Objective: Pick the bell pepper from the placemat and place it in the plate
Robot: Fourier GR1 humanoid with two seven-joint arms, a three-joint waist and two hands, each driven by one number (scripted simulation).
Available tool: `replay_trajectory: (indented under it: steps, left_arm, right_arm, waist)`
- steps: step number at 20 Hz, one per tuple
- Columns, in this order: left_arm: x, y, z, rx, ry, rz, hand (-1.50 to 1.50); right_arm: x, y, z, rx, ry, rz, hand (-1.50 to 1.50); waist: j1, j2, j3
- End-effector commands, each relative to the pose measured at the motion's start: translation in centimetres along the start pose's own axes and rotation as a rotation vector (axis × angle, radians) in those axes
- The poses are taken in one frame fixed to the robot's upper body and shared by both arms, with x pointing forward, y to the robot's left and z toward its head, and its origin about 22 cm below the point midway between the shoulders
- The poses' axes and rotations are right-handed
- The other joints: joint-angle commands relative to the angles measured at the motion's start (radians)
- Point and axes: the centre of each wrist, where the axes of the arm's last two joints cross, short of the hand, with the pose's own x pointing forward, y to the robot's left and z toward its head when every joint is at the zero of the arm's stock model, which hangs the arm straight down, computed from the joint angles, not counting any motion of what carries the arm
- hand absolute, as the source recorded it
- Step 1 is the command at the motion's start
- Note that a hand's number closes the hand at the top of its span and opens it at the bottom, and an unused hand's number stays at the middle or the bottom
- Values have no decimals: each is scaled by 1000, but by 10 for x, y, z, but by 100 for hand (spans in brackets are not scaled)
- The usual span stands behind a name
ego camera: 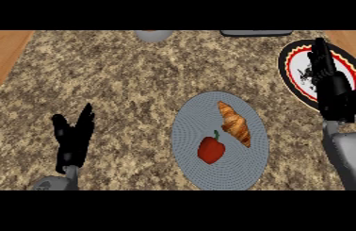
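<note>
the red bell pepper [211, 149] with its green stem lies on the round grey-blue placemat [191, 131], in the mat's lower middle part, and no hand touches it; a golden croissant [235, 123] lies on the same placemat just up and to the right of the pepper, close to it but apart; the placemat sits on the speckled stone surface [118, 74], right of centre; the plate [300, 67], white inside with a black rim and a red and yellow ring, lies at the right edge of the surface, well apart from the pepper, and part of it is cut off by the view's edge; the right hand [327, 79] is over the plate, its black fingers held straight and together, pointing up the view, holding nothing, and whether it touches the plate cannot be told; its grey forearm [341, 152] comes in from the lower right corner; the left hand [73, 136] shows at the lower left over bare surface, open with fingers straight and pointing up, thumb apart, holding nothing, well apart from the placemat; at the top edge a grey round object [154, 35] and a dark flat object [256, 33] are partly visible, too cut off to identify; wood [14, 48] shows beyond the surface's left and right corners.
</note>
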Motion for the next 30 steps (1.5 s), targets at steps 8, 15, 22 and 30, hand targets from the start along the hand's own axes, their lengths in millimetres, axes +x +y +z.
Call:
replay_trajectory:
  steps: [8, 15, 22, 30]
  left_arm:
    - [26, 9, 3, -5, -139, -119, 0]
    - [29, 10, 4, -4, -134, -110, 0]
    - [28, -10, 16, -38, -147, -115, 0]
    - [28, -6, 18, -41, -151, -132, 0]
  right_arm:
    - [-13, 13, 39, 91, 46, 533, 150]
    - [10, 135, 109, -299, 118, -39, -150]
    - [-11, 138, 194, 57, 41, 191, -150]
    - [10, 119, 155, 128, 175, 619, -150]
  waist:
    - [-17, -12, -64]
    - [-36, -13, -16]
    - [5, -4, -24]
    - [12, -6, -28]
